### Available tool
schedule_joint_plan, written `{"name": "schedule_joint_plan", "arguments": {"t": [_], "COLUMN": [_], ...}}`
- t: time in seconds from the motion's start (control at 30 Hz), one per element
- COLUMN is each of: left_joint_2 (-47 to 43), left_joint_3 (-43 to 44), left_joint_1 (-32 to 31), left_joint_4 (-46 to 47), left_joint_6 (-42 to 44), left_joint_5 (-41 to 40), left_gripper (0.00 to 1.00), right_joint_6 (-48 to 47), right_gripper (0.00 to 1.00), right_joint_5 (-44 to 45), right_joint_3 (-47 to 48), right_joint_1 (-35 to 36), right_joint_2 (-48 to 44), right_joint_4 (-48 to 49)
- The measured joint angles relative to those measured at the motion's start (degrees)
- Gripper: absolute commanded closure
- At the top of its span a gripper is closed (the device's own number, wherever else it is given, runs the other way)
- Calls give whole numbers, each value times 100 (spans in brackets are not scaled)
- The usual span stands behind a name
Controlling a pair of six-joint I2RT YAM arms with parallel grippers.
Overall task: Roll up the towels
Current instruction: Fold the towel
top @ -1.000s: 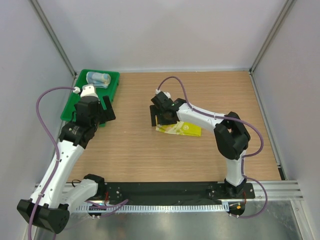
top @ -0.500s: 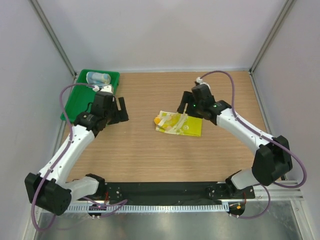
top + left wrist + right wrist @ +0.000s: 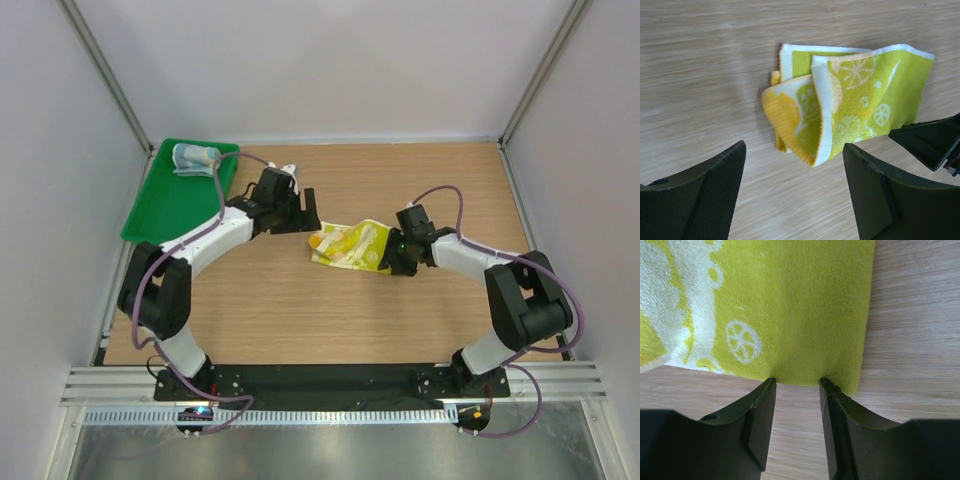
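The yellow-green towel (image 3: 350,245) lies loosely folded mid-table, its orange-edged left end curled up (image 3: 795,125). My left gripper (image 3: 303,212) hovers just left of it, open wide, with only wood between its fingers (image 3: 715,190). My right gripper (image 3: 393,257) is low at the towel's right edge. In the right wrist view its jaws (image 3: 797,381) stand partly open, both tips touching the towel's hem (image 3: 790,305), with bare wood between them. The light blue towel (image 3: 195,157) sits rolled in the far corner of the green tray.
The green tray (image 3: 165,205) stands at the table's far left against the wall. Grey walls close off the back and both sides. One finger of the right gripper (image 3: 930,142) shows at the right of the left wrist view.
My left arm swung from the tray across to the towel's left end. My right arm crossed from the towel's left to its right edge, came down low, and its jaws narrowed.
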Motion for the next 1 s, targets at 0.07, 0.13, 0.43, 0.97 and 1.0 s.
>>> {"name": "schedule_joint_plan", "arguments": {"t": [0.07,0.13,0.43,0.97,1.0], "left_joint_2": [293,527,1082,1429,1432], "left_joint_3": [46,90,308,516,516], "left_joint_1": [-50,-111,-260,-260,-260], "left_joint_4": [168,319,715,831,831], "left_joint_6": [-11,-9,-68,-173,-184], "left_joint_5": [168,341,763,844,863], "left_gripper": [27,29,45,71,77], "right_joint_6": [0,0,0,105,105], "right_gripper": [53,53,54,61,61], "right_joint_5": [-48,-81,-210,-457,-457], "right_joint_3": [-61,-94,-334,549,542], "right_joint_1": [0,0,-4,-256,-282], "right_joint_2": [-4,-4,-212,-514,-393], "right_joint_4": [66,164,286,-240,-208]}}
